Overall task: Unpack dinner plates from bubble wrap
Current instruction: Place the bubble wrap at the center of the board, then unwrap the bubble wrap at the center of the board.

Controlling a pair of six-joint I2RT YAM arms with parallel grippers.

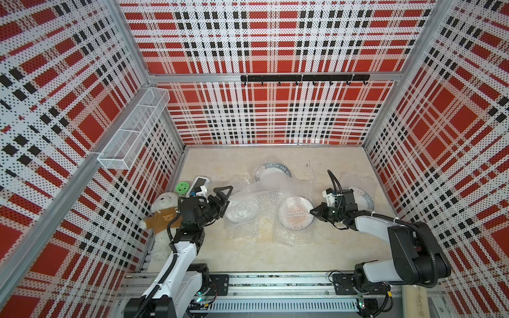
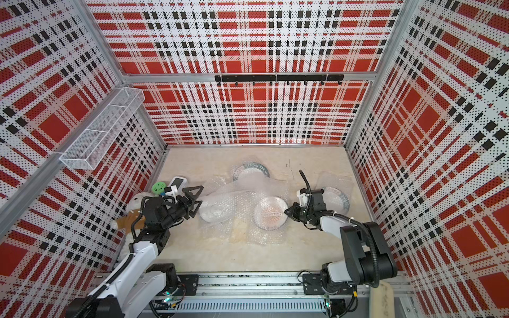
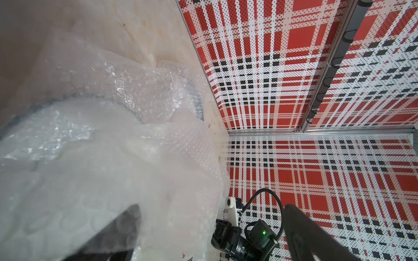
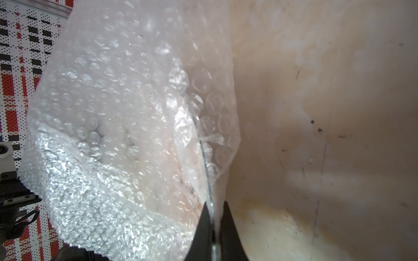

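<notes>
Plaid perforated panels in red, black and white wall the cell on three sides; a black hook rail (image 1: 304,78) runs along the back panel; a white wire basket (image 1: 135,132) hangs on the left one. Beige desk (image 1: 248,253), stained; bubble wrap (image 1: 264,192) lies crumpled across its middle in overlapping sheets.

Orange-centred plate (image 1: 296,213) lies flat under the wrap, centre right; pale plate (image 1: 239,213) lies under the wrap, centre left; rear plate (image 1: 272,170), lettered band showing, is half covered by film; a fourth plate (image 1: 363,198) sits behind the right wrist, and whether film covers it cannot be told.

Right end effector (image 1: 312,212): closed tight, pinching the orange-centred plate's rim together with the bubble wrap around it; in the right wrist view, film fans out from that pinch with orange showing through.

Left end effector (image 1: 224,198): spread fully, gripping nothing, at the pale plate's left edge; in the left wrist view, film drapes over one finger (image 3: 117,235).

Teddy bear (image 1: 162,217), green disc (image 1: 183,188) and white device (image 1: 200,184) lie along the left wall.
</notes>
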